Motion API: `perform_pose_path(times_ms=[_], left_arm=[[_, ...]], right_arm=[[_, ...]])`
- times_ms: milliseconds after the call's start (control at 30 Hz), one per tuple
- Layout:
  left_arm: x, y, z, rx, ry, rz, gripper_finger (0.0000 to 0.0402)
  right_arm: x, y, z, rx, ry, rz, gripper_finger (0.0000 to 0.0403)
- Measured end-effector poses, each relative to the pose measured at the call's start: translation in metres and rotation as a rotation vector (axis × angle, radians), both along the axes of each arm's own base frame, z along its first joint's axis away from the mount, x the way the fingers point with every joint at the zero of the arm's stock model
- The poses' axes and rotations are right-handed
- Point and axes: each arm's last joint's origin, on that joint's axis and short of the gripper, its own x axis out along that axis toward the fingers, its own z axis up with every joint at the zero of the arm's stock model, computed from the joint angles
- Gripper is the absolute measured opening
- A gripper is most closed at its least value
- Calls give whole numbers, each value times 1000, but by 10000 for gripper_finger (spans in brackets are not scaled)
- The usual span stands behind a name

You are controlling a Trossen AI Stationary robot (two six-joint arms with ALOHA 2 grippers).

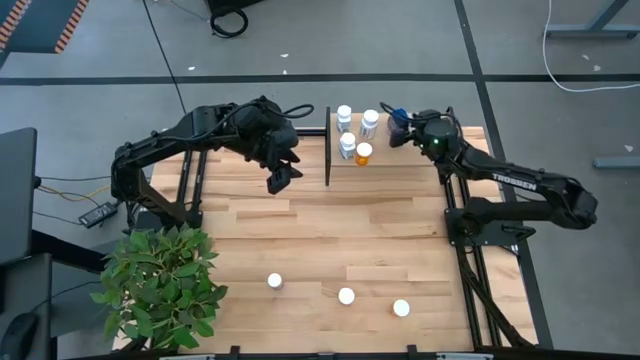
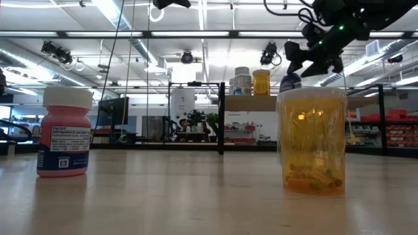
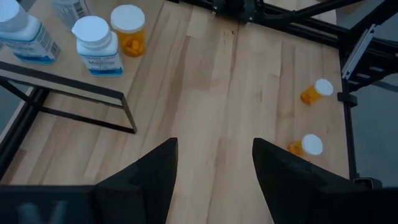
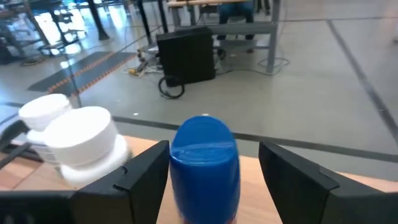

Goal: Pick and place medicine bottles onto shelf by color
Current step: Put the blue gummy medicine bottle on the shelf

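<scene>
Four bottles visible on shelf (image 1: 420, 140) in high view, plus partly hidden blue bottle (image 4: 205, 165) standing between spread fingers of right gripper (image 1: 398, 127), not clamped, at shelf's far right. White-capped bottle (image 4: 84, 146) crowds just left of it. Left gripper (image 1: 283, 175) hovers left of shelf, fingers apart, empty. Three bottles wait near table edge; plant (image 1: 160, 285) near left
</scene>
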Motion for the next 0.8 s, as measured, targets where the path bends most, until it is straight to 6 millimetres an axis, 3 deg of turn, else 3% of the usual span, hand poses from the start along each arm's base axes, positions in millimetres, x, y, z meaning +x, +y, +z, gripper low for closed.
perform_pose_path(times_ms=[167, 400, 800], left_arm=[[2, 1, 2, 2, -35, 6, 215], [4, 1, 4, -6, -62, 18, 215], [7, -11, 4, -11, -62, 9, 215]], right_arm=[[-13, 12, 8, 16, -45, -8, 256], [-14, 27, 14, 11, -95, 58, 255], [2, 29, -18, 198, 92, 121, 255]])
